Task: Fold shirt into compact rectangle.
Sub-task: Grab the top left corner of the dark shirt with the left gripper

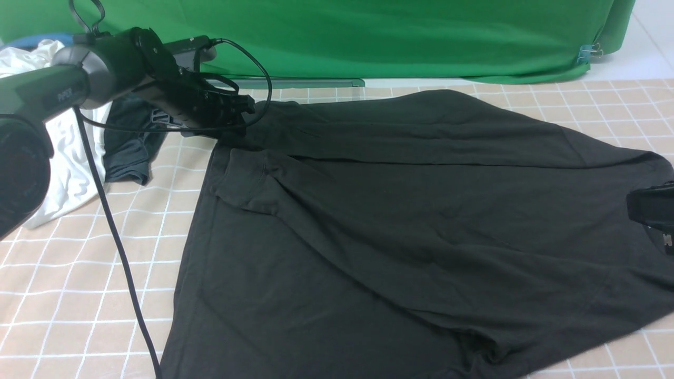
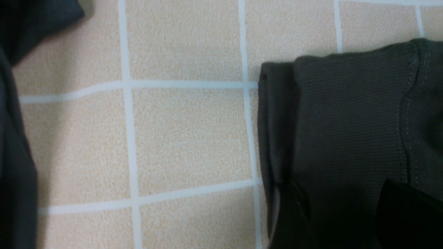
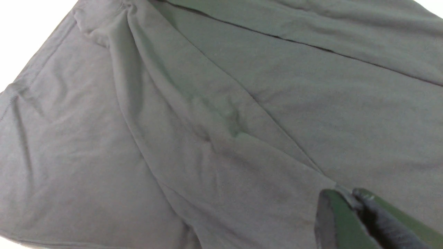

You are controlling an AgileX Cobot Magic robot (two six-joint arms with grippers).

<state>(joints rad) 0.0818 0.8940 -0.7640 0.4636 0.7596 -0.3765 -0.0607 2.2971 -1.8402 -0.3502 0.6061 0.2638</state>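
Left of the shirt [image 1: 410, 221], open checked tabletop [image 1: 63, 316] meets its straight edge.

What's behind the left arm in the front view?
A white garment and a smaller dark grey garment lie on the checked cloth. The left arm covers part of each, so their full extent cannot be seen.

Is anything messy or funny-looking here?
Yes. The black shirt lies crooked and wrinkled, with one sleeve flopped inward across it and a long slanting crease down its middle. On the left, a white garment and a dark grey garment sit crumpled together instead of lying flat.
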